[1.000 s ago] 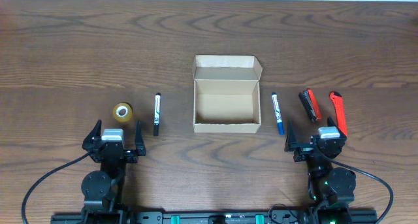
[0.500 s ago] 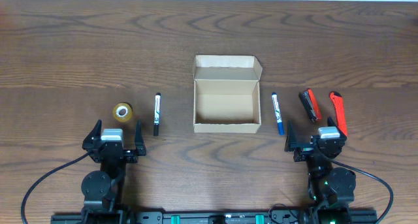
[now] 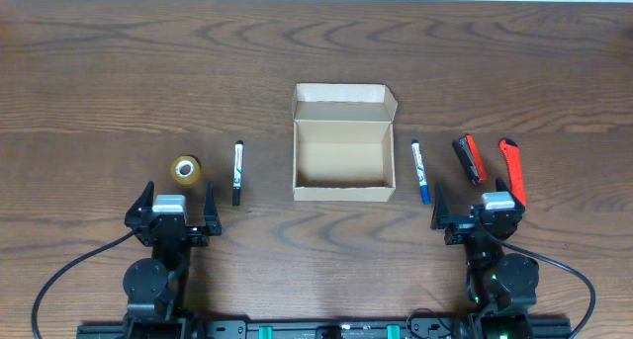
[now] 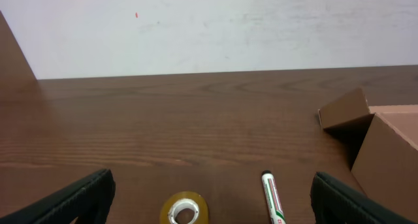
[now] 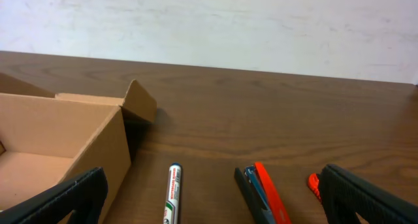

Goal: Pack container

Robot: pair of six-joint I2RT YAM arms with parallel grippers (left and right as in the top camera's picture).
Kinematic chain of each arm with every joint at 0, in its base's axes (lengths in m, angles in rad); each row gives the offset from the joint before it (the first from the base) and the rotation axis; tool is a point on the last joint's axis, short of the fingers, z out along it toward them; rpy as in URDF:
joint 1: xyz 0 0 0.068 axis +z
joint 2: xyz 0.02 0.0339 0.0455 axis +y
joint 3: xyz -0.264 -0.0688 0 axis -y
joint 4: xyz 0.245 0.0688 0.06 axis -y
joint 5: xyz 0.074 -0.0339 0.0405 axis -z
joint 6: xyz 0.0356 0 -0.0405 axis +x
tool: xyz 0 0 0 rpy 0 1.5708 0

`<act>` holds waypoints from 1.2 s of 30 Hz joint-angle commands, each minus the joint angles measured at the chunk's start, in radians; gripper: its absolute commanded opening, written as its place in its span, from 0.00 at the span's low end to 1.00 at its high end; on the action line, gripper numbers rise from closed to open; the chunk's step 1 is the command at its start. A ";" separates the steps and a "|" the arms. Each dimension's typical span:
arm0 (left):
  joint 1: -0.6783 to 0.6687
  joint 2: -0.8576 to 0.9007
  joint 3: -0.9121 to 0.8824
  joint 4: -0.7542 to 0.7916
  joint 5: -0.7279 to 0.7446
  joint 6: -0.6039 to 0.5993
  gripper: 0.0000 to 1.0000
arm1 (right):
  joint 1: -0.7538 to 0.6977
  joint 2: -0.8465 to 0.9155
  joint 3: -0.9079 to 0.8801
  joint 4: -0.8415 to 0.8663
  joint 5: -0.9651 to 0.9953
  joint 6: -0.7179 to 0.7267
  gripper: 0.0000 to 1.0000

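Two grippers, your left gripper (image 3: pixel 179 196) and right gripper (image 3: pixel 478 196): jaws apart, empty. One container (image 3: pixel 342 156): open, centre of worktop (image 3: pixel 119 72), ahead of and between both arms, neither nearer; long axis crosswise. Reach inward from either side.

a robot lab bench: dark wood table (image 3: pixel 148 72) against a plain white wall (image 4: pixel 209 28).

Left gripper (image 3: pixel 178 203) and right gripper (image 3: pixel 479 207): black housings, grey wrist blocks, 2 dark fingers each, black looping cables (image 3: pixel 69 267).
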 commanded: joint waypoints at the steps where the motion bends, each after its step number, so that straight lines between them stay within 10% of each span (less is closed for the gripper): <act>1: 0.004 -0.007 -0.023 -0.035 0.006 -0.004 0.95 | 0.008 -0.008 -0.003 -0.005 0.008 0.007 0.99; 28: 0.004 -0.007 -0.022 -0.024 -0.007 0.001 0.95 | -0.003 0.005 0.010 0.013 -0.043 0.176 0.99; 36: 0.004 -0.007 -0.023 -0.037 0.006 -0.019 0.95 | -0.087 0.276 0.238 -0.119 -0.110 0.161 0.99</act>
